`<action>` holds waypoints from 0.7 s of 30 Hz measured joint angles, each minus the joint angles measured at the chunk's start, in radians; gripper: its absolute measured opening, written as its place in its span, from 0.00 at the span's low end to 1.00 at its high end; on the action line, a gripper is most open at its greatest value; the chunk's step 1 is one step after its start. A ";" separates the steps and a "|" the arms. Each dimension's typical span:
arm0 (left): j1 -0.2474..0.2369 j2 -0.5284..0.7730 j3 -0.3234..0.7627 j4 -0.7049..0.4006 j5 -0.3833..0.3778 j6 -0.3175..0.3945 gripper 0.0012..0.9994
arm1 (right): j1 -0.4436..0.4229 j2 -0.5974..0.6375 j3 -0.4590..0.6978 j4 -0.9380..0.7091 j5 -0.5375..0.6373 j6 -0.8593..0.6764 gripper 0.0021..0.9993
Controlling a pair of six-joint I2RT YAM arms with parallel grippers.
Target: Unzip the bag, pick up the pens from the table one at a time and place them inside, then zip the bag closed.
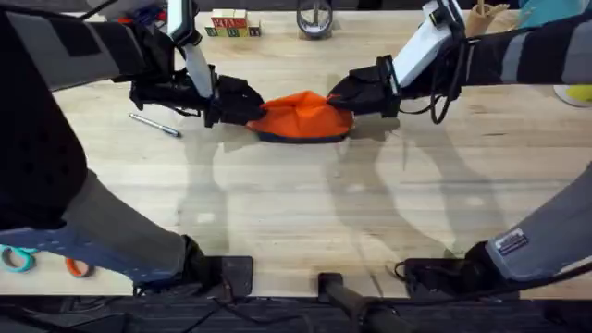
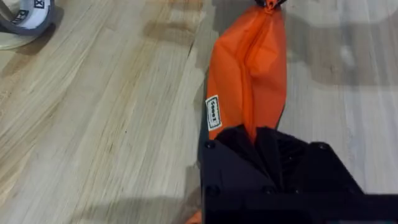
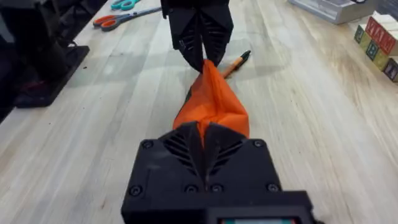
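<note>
- Bag (image 1: 303, 117) lies mid-table, bunched between both arms: left gripper (image 1: 242, 104) has its jaws pinched on one end, right gripper (image 1: 340, 95) pinched on the other
- Table (image 1: 296, 213): pale plank wood; a silver pen (image 1: 154, 125) near the left arm, an orange pen (image 3: 235, 63) beyond the bag
- Soft orange fabric, dark base, creased

A small white label (image 2: 213, 112) is sewn to the side of the orange bag (image 2: 249, 68), just ahead of the left gripper (image 2: 264, 146) clamped on the pouch's end; its print is too small to read. Lettered wooden blocks (image 1: 231, 24) stand beyond that gripper, their letters illegible.
</note>
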 joint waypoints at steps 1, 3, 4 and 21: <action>0.000 0.000 0.000 0.000 0.000 0.000 0.04 | 0.001 0.000 0.000 0.000 0.002 0.001 0.03; 0.000 0.000 0.000 0.000 0.000 0.000 0.04 | 0.005 0.000 0.000 0.001 0.008 0.001 0.03; 0.000 0.000 0.000 0.000 0.000 0.000 0.04 | 0.008 0.000 0.000 0.001 0.012 0.001 0.03; 0.000 0.000 0.000 -0.001 -0.007 0.000 0.04 | 0.030 0.000 0.000 0.005 0.037 0.004 0.03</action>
